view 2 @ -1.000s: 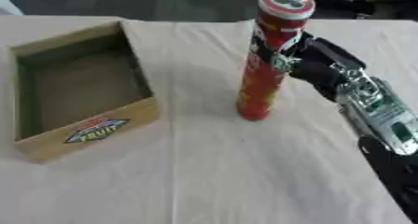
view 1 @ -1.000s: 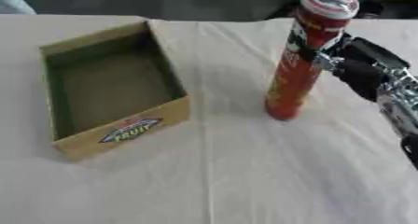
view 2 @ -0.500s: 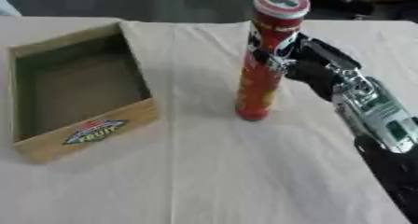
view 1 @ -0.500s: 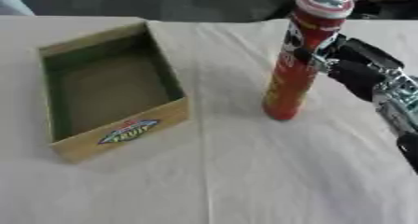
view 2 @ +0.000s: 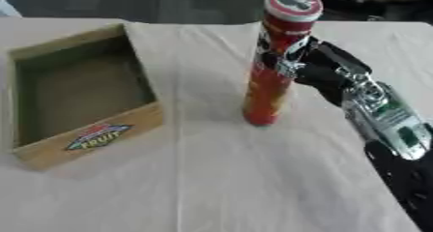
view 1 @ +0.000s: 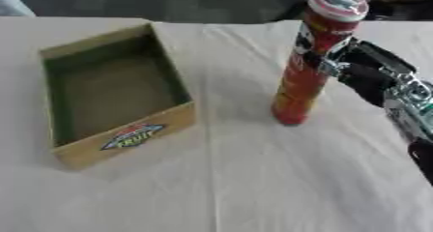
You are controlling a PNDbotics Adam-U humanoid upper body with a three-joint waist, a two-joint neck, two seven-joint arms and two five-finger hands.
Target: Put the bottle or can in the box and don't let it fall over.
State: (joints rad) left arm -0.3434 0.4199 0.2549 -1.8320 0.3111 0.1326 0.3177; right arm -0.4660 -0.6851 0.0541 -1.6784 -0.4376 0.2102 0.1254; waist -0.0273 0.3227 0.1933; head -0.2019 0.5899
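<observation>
Nothing has shifted since a second ago: your right hand (view 2: 325,71) still curls around the upright red can (view 2: 275,62) at its 3 o'clock side, so next lift it straight toward the empty box (view 1: 127,146) at 9 o'clock.

Box left, can right, both on the table.
The box (view 1: 114,95) sits on the table (view 1: 253,178) at the left, open side up. The can (view 2: 275,57) stands upright well apart to its right. The right hand (view 2: 325,71) touches the can's right side, its arm running toward the lower right corner.
</observation>
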